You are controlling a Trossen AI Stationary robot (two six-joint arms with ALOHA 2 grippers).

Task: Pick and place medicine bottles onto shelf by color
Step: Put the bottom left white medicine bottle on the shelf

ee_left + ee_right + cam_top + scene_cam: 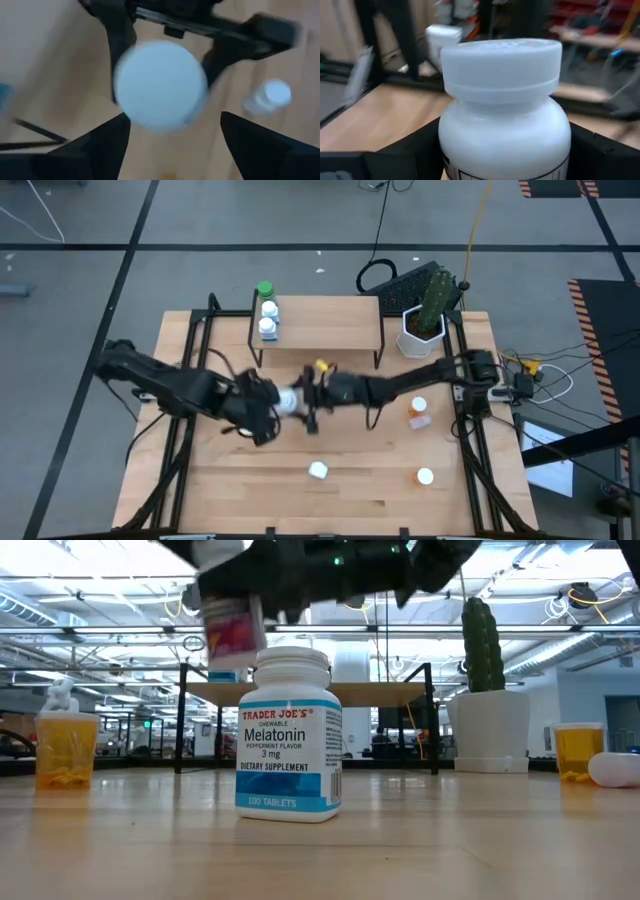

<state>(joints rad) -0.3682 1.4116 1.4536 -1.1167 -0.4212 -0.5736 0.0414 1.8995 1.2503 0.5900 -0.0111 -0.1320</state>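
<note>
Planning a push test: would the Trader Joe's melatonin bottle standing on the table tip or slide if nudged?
The melatonin bottle looks squat and stands upright on a wide flat base, so a low nudge would probably slide it. Its smooth plastic looks stiff, maybe slippery. Pushed at the cap, it might tip.

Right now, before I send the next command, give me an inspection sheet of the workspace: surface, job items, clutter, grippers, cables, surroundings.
Surface: wooden table, mostly bare at the front.
Job's things: three bottles in a row at the left end of the shelf, the rear one a green-capped bottle; white bottle in the air between the arms; Melatonin bottle upright at front centre; orange bottle and two others on the right side.
Clutter: potted cactus beside the shelf.
Grippers: right gripper grips the white bottle; left gripper open near its cap.
Cables: several trail off the table's right edge.
Surroundings: grey floor, office behind.
</note>
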